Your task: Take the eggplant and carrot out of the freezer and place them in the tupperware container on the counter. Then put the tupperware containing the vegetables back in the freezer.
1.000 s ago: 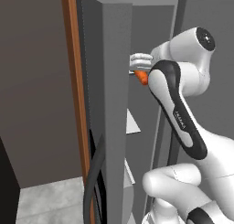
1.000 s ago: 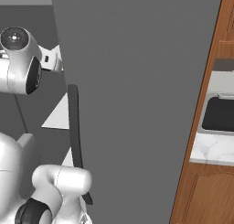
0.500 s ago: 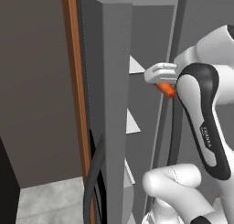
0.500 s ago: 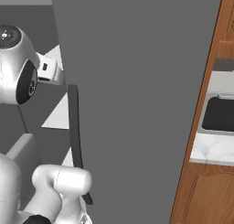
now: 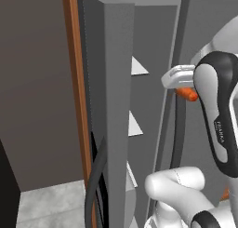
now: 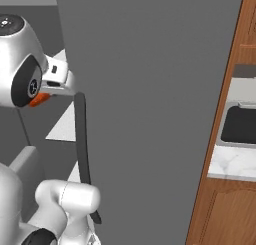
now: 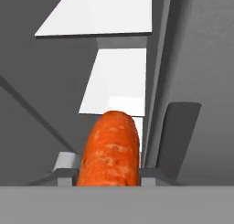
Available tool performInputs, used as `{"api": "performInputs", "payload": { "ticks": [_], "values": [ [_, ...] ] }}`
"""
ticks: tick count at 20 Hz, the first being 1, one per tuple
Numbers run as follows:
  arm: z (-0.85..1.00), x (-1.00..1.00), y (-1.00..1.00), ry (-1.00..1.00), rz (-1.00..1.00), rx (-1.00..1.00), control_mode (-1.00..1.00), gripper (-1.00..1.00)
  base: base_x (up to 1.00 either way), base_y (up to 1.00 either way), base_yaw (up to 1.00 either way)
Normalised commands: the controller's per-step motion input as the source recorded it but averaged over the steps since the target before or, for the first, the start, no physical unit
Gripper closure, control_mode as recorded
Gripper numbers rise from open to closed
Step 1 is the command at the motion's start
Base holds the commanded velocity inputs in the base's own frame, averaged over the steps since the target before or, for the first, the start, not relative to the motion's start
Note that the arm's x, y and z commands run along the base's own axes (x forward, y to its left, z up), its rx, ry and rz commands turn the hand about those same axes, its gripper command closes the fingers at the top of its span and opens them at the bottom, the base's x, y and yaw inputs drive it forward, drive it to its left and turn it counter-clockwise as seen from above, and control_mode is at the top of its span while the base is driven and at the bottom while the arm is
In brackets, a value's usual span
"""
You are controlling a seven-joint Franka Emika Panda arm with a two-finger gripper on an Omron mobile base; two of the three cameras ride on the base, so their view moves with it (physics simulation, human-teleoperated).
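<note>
**Carrot gripped, clear of the freezer shelves**

Clamped between the two fingers of the gripper (image 7: 109, 173): the carrot (image 7: 109, 150), lengthwise, its rounded end poking out well past the fingertips. Held that way, presumably, so the stubby stick cannot roll or slip sideways in transit. Beyond the tip and apart from it, white freezer shelves (image 7: 116, 88), stepped one above another inside the grey freezer (image 5: 116, 83). From the left base view, just a sliver of orange (image 5: 188, 94) peeking out beneath the white hand (image 5: 179, 78), level with the upper shelves. To one side of the fingers, the long dark door handle (image 6: 84, 149). Likely next: carrying the load to the tupperware container. Eggplant whereabouts: impossible to tell.
</note>
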Motion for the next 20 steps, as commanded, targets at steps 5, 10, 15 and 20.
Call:
{"api": "performInputs", "payload": {
  "ticks": [5,10,15,20],
  "values": [
    [-0.05,-0.17,-0.01,0.00,0.00,-0.02,1.00,1.00,-0.80,-0.09,-0.05],
    [0.00,0.00,0.00,0.00,0.00,0.00,1.00,1.00,-0.73,-0.75,-0.13],
    [0.00,0.00,0.00,0.00,0.00,0.00,1.00,1.00,0.02,-1.00,-0.07],
    [0.00,0.00,0.00,0.00,0.00,0.00,1.00,1.00,0.22,-1.00,0.00]
  ]
}}
